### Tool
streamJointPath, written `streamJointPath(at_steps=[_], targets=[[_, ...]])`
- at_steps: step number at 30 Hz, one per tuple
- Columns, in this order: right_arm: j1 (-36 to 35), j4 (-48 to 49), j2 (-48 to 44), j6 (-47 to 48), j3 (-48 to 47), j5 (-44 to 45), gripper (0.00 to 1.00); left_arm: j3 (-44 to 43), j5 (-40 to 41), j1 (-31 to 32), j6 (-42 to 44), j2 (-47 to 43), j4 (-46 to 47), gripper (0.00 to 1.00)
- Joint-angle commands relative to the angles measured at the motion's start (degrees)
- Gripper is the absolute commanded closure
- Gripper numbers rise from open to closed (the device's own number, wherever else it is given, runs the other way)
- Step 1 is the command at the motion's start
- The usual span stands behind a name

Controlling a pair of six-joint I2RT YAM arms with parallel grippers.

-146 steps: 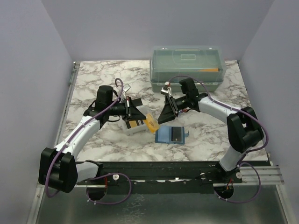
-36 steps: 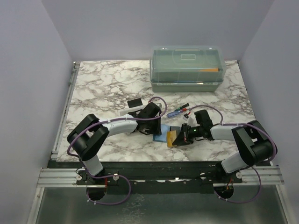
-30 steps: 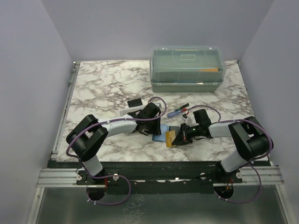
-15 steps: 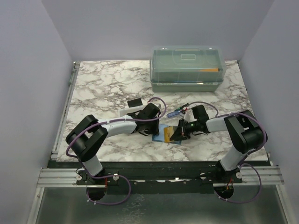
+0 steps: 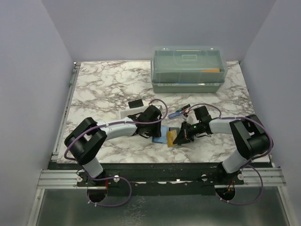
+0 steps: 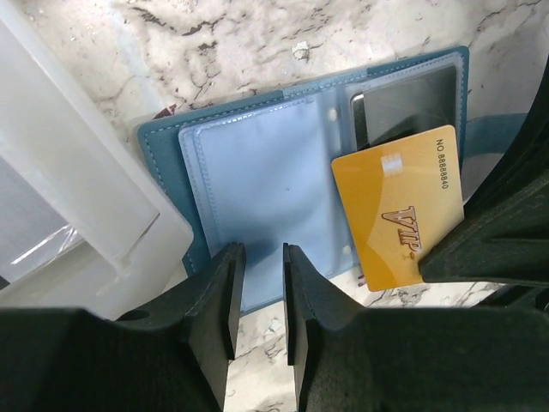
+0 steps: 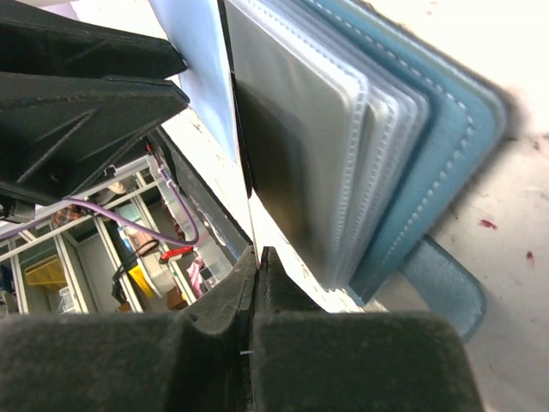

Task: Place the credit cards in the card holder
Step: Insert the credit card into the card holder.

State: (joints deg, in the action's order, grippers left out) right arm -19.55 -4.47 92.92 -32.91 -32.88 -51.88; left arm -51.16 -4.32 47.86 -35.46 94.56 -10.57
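Note:
The teal card holder point(image 6: 176, 137) lies open on the marble, its clear sleeves point(image 6: 257, 184) facing up; it also shows as the card holder point(image 5: 163, 133) and edge-on point(image 7: 446, 163). A yellow credit card point(image 6: 399, 210) marked VIP lies tilted over the right side of the holder, by a dark pocket. My right gripper point(image 7: 256, 251) is shut on its thin edge and looks black at the right of the left wrist view. My left gripper point(image 6: 262, 251) hovers over the sleeves' near edge, open a little, nothing between its fingers. Seen from above, left gripper point(image 5: 156, 131) and right gripper point(image 5: 180, 135) flank the yellow card point(image 5: 172, 137).
A small clear-white tray point(image 6: 77, 197) sits right beside the holder's left edge, with a black card point(image 5: 136, 102) behind it. A large translucent lidded box point(image 5: 188, 68) stands at the back. A blue pen-like item point(image 5: 178, 113) lies behind the right gripper.
My right gripper closed on the yellow card and brought it down over the holder. The left arm came down beside the holder.

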Motion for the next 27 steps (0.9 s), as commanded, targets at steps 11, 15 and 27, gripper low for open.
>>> streamJointPath(at_steps=[11,15,27], targets=[[0.39,-0.75,2.65,4.17,-0.93,-3.87,1.00,3.12,3.62,-0.08,0.03,-5.82,-6.02,0.61],[0.43,-0.25,3.04,5.68,-1.39,-5.03,1.00,3.50,3.88,-0.12,0.63,-4.52,-5.96,0.61],[0.39,0.69,7.03,6.42,-3.85,-5.50,1.00,3.74,3.53,-0.03,0.82,-0.11,-4.20,0.73]])
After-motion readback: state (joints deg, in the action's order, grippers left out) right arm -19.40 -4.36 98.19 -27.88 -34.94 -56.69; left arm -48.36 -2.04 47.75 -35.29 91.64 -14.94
